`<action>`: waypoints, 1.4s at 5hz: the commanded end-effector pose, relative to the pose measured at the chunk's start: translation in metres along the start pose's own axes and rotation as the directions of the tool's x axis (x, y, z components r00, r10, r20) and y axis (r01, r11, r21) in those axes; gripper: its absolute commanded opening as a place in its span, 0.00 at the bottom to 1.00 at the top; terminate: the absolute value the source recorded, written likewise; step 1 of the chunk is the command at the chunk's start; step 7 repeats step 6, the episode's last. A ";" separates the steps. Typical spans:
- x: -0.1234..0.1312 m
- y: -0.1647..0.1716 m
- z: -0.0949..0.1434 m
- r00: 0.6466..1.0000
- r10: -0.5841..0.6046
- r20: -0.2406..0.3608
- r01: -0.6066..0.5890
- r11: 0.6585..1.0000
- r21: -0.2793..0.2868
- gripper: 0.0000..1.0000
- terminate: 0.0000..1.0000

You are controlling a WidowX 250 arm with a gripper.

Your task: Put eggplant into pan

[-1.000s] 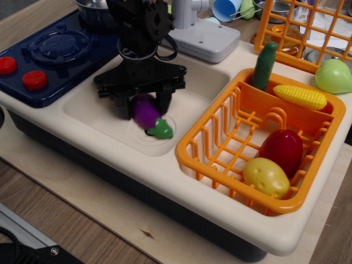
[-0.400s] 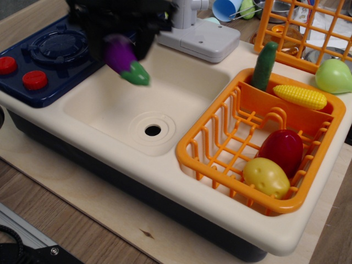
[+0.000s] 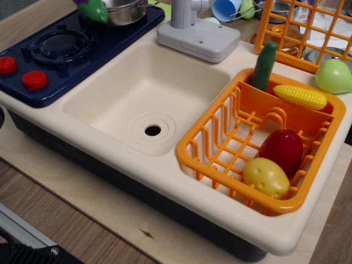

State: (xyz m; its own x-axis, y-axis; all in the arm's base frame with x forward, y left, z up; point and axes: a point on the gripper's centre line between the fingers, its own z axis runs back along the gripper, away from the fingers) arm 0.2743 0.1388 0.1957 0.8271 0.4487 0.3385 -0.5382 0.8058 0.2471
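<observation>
Only the green stem cap and a sliver of purple of the eggplant [image 3: 92,9] show at the top edge of the frame, left of the pan and above the stove's back part. The pan [image 3: 127,11] is a shiny silver pot on the dark blue stove top, cut off by the top edge. The eggplant's lower end is level with the pan's left rim; I cannot tell whether they touch. My gripper is above the frame and out of view.
A cream sink basin [image 3: 148,93] with a drain hole [image 3: 153,130] lies in the middle. A grey faucet base [image 3: 198,38] stands behind it. An orange basket [image 3: 220,148] at right holds a dark red vegetable [image 3: 282,151], potato [image 3: 266,177], corn [image 3: 300,96] and cucumber [image 3: 265,66]. Red knobs [image 3: 34,80] sit at left.
The eggplant was lifted out of the sink, up and to the left toward the pan. The gripper and arm have left the frame at the top.
</observation>
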 end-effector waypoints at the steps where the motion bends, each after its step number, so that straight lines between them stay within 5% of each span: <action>1: 0.047 0.020 -0.007 0.990 -0.090 0.107 0.095 0.994 -0.044 0.00 0.00; 2: 0.056 0.013 -0.021 0.985 -0.109 0.137 0.124 0.987 -0.103 0.00 0.00; 3: 0.059 0.006 -0.022 0.984 -0.105 0.144 0.127 0.980 -0.151 1.00 0.00; 4: 0.058 -0.007 -0.015 0.985 -0.065 0.158 0.099 0.971 -0.218 1.00 0.00; 5: 0.058 -0.007 -0.015 0.985 -0.065 0.158 0.099 0.971 -0.218 1.00 0.00; 6: 0.058 -0.007 -0.015 0.985 -0.065 0.158 0.099 0.971 -0.218 1.00 1.00; 7: 0.058 -0.007 -0.015 0.985 -0.065 0.158 0.099 0.971 -0.218 1.00 1.00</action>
